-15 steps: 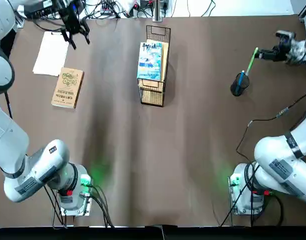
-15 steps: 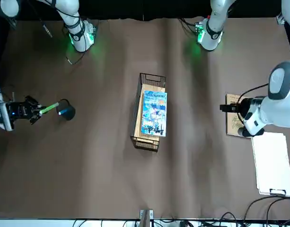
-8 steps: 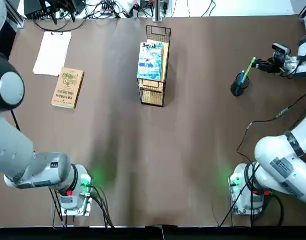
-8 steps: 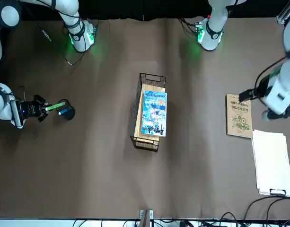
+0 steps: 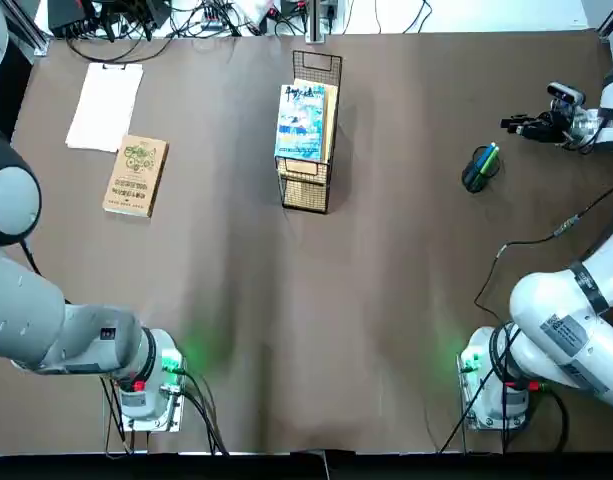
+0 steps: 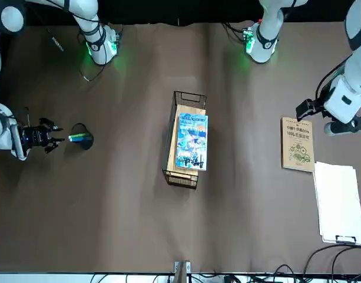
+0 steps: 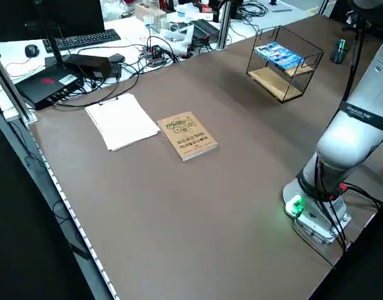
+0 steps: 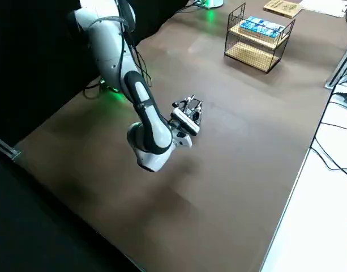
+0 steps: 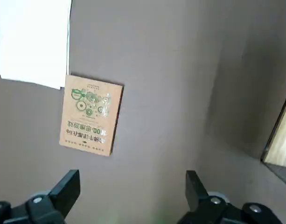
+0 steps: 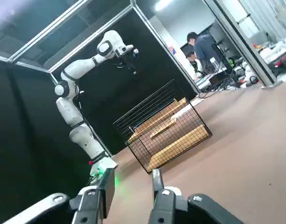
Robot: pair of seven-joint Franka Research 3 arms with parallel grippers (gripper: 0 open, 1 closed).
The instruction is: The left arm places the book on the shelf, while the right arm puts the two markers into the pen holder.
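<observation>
Vs. 0.5 s ago, your R gripper [image 5: 509,124] is off the green marker [image 5: 491,156]; it's now down in the pen cup [image 5: 474,182] w/ the blue marker [image 5: 479,168]. Lower ends hidden. Your L gripper [image 9: 132,175] is out of top view. Both jaws are released, L wide open, R only partly open, nothing held; R is near the cup. Book [image 5: 301,125] lies on the rack [image 5: 306,195], unchanged.

In the right wrist view, a black curtain [image 10: 21,140] is hanging at the left of the frame; a ceiling light [image 10: 163,4] is glowing at upper center. The brown table [image 10: 254,154] is filling the lower right.
</observation>
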